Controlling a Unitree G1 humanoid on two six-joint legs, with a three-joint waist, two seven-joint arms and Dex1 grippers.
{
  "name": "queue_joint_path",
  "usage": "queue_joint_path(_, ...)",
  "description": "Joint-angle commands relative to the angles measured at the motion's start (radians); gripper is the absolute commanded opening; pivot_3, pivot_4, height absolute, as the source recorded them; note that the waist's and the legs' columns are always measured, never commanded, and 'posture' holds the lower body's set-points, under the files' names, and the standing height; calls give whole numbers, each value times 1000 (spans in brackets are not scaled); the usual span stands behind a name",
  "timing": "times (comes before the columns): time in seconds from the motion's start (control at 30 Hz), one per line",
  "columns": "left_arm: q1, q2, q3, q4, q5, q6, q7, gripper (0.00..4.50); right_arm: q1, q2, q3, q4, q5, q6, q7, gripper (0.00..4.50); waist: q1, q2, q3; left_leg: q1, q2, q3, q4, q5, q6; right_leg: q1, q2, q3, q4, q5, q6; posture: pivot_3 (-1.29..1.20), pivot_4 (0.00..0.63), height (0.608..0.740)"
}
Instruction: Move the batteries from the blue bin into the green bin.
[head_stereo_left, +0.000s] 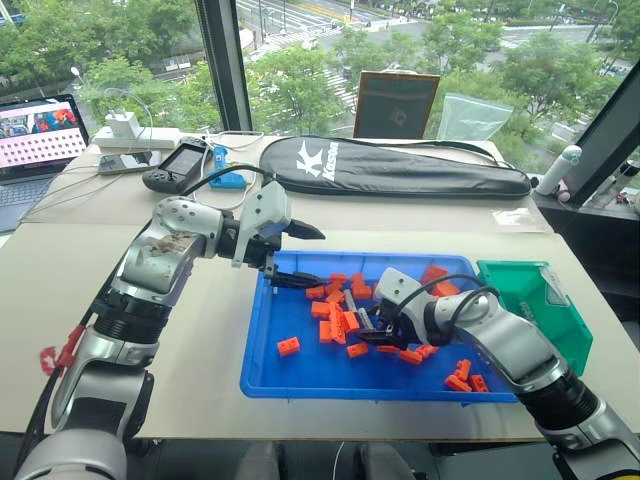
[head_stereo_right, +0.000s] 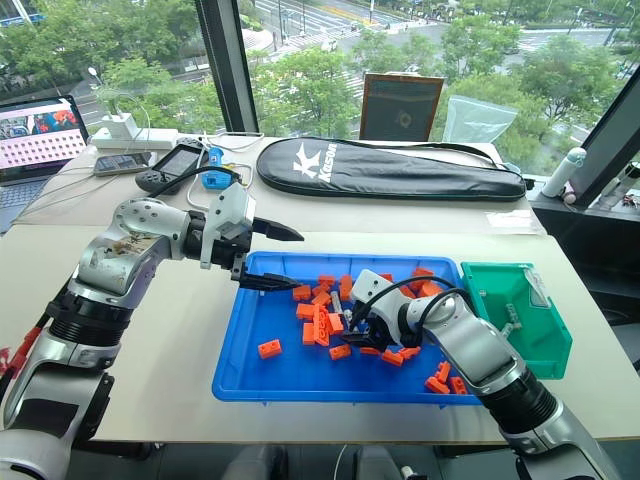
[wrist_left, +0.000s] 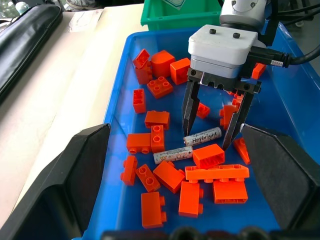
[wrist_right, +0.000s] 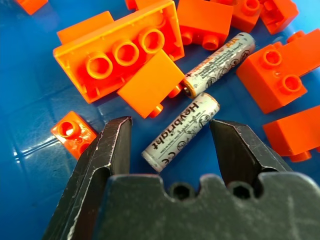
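Observation:
Two batteries lie among orange bricks on the floor of the blue bin (head_stereo_left: 258, 345). One battery (wrist_right: 180, 132), printed "Heybright", lies between the open fingers of my right gripper (wrist_right: 170, 125), whose tips reach down on either side of it without touching. The other battery (wrist_left: 172, 155) lies just beside it, next to a brick. From the left wrist I see my right gripper (wrist_left: 207, 137) straddling that first battery (wrist_left: 202, 136). My left gripper (head_stereo_left: 305, 258) hovers open and empty over the bin's far left corner. The green bin (head_stereo_left: 545, 300) stands against the blue bin's right end.
Orange bricks (head_stereo_left: 335, 320) are scattered across the blue bin, thickest around the batteries. Behind the bin lie a black racket bag (head_stereo_left: 400, 165), a handheld device (head_stereo_left: 175, 165), a laptop (head_stereo_left: 35, 135) and a white bottle (head_stereo_left: 557, 170).

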Motion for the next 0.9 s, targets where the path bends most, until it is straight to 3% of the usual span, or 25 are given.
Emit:
queue_joint_path(0.03, -6, 6, 18, -36, -10, 3, 8, 4500, -7, -2, -11, -2, -14, -11, -3, 2179, 0, 0, 0, 0, 0, 0, 0, 0, 0, 0, 0, 0, 0, 0, 0, 0, 150, 734)
queue_joint_path(0.23, -11, 0, 21, -28, -8, -12, 15, 4500, -16, -20, -41, -33, 11, 24, 19, 257, 0, 0, 0, 0, 0, 0, 0, 0, 0, 0, 0, 0, 0, 0, 0, 0, 150, 734)
queue_joint_path(0.43, -21, -5, 29, -28, -37, 0, -5, 4500, -56, -58, -169, -95, 78, 108, 28, 256, 0, 0, 0, 0, 0, 0, 0, 0, 0, 0, 0, 0, 0, 0, 0, 0, 150, 734)
queue_joint_path(0.77, -41, -25, 36, -38, -136, 69, -67, 4500, 3, -321, -516, -51, 118, 179, 39, 256, 9, 0, 0, 0, 0, 0, 0, 0, 0, 0, 0, 0, -1, 0, 0, 0, 150, 734)
queue_joint_path(0.9, -49, -35, 40, -30, -142, 69, -63, 4500, 57, -386, -593, -27, 123, 182, 35, 256, 8, 0, 0, 0, 0, 0, 0, 0, 0, 0, 0, 0, -1, 0, 0, 0, 150, 734)
